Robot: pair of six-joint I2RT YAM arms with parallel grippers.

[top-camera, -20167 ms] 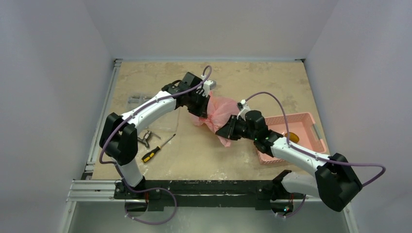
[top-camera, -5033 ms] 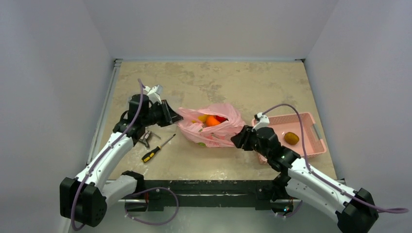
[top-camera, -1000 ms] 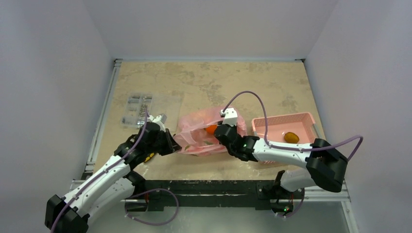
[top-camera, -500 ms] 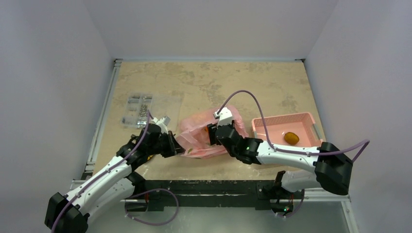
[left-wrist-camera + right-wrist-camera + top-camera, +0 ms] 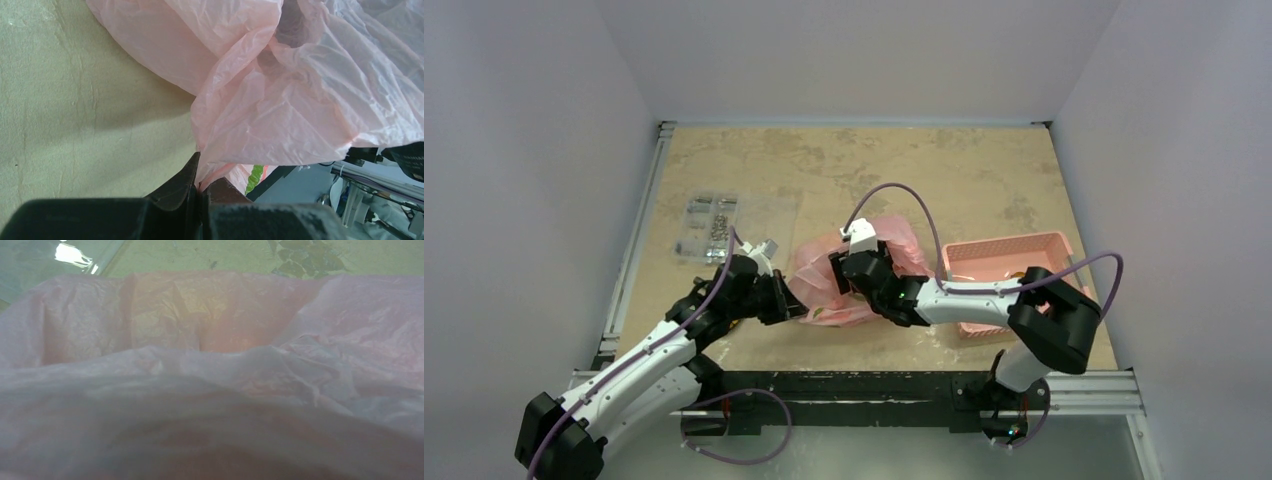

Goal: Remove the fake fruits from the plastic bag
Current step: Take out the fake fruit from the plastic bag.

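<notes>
On tabletop (image 5: 844, 165), left gripper (image 5: 200, 187) pinches plastic bag (image 5: 280, 110) (right gripper (image 5: 842, 278) half-hidden in it).

Top cam: high, at table (image 5: 944, 170) 6 o'clock edge, looks down twd 12. Both wrist cams v. close on plastic bag (image 5: 816, 285), shared w/ top.

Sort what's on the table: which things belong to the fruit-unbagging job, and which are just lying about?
Job: pink basket; plastic bag, pinched by the left gripper; right gripper, pressed into its folds; fake fruits, hidden from view.
Lying about: clear packet of small metal parts.
</notes>
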